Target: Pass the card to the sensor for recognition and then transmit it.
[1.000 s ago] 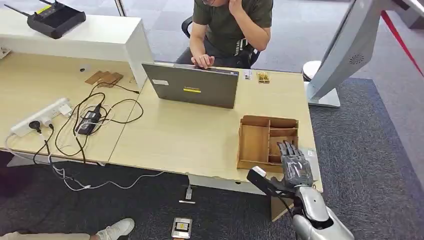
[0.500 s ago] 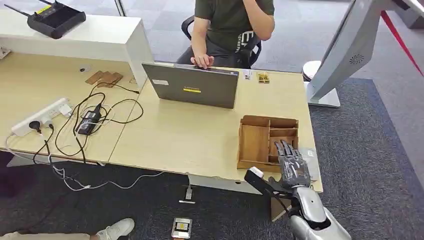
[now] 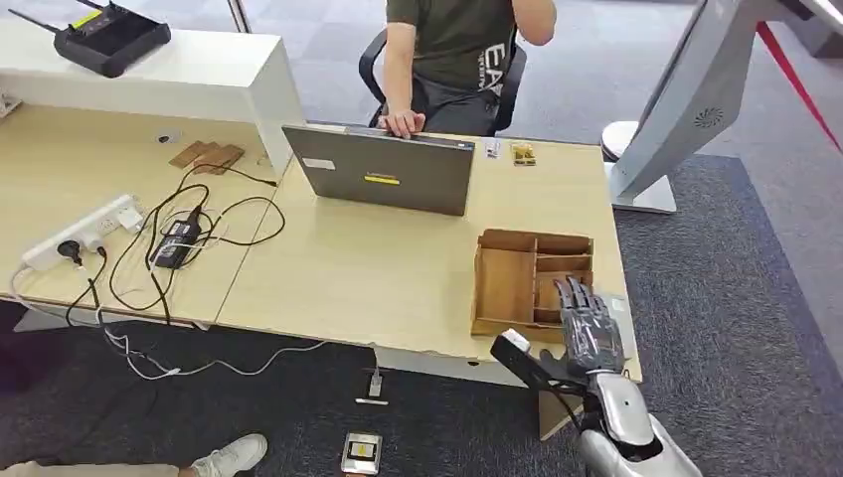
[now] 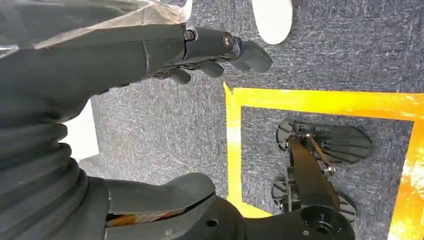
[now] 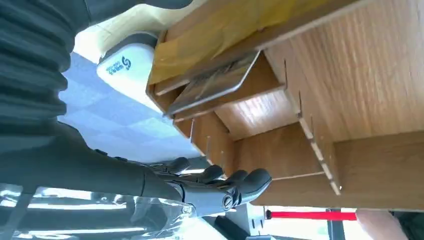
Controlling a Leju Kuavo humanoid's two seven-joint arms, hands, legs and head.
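Note:
A card [image 5: 215,82] leans on edge in a small compartment of the wooden organizer box [image 3: 507,283] near the table's right front corner. My right hand [image 3: 589,326] hovers over the box's front right corner, fingers stretched forward and apart, holding nothing. In the right wrist view its fingers [image 5: 227,186] reach along the box's wooden dividers [image 5: 310,140], apart from the card. My left hand [image 4: 200,45] hangs beside my body above the carpet, fingers loosely extended and empty.
A person sits behind an open laptop [image 3: 383,171] at the table's far side. A power strip [image 3: 84,231] and tangled cables [image 3: 179,243] cover the left table. A white stand [image 3: 686,94] rises at the right. A white device with a logo [image 5: 125,67] lies just right of the box.
My right hand has barely shifted, staying over the box's front right corner. The person behind the laptop has leaned back with an arm still raised.

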